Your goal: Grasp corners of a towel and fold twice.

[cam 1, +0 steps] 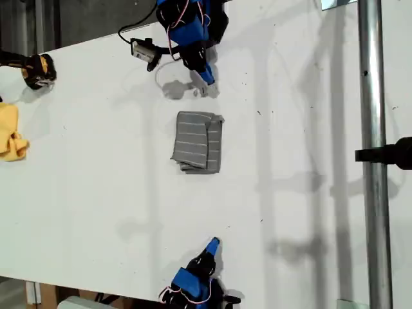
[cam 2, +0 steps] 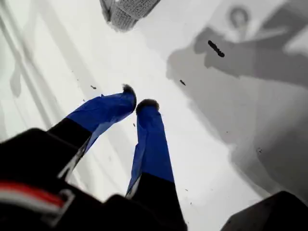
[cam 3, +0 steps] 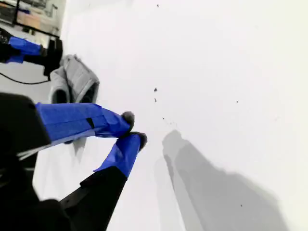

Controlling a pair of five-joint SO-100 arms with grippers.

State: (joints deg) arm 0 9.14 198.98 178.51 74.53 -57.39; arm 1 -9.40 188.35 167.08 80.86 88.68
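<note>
The towel (cam 1: pixel 198 141) lies folded into a small gray striped rectangle in the middle of the white table, with layered edges on the exterior view's right side. No separate corner tips stand out. My first gripper (cam 1: pixel 206 77) (cam 2: pixel 138 98) hangs shut and empty just beyond the towel's far edge, at the top of the exterior view. One end of the towel (cam 2: pixel 127 12) shows ahead of it. My second gripper (cam 1: pixel 214 243) (cam 3: pixel 132 127) is shut and empty near the table's front edge, well apart from the towel (cam 3: pixel 79 79).
A yellow cloth (cam 1: pixel 11 132) and a black and yellow tool (cam 1: pixel 38 69) lie at the exterior view's left edge. A metal pole (cam 1: pixel 373 193) with a black clamp (cam 1: pixel 393 153) runs down the exterior view's right. A small grey device (cam 1: pixel 143 49) with a cable sits by the first arm.
</note>
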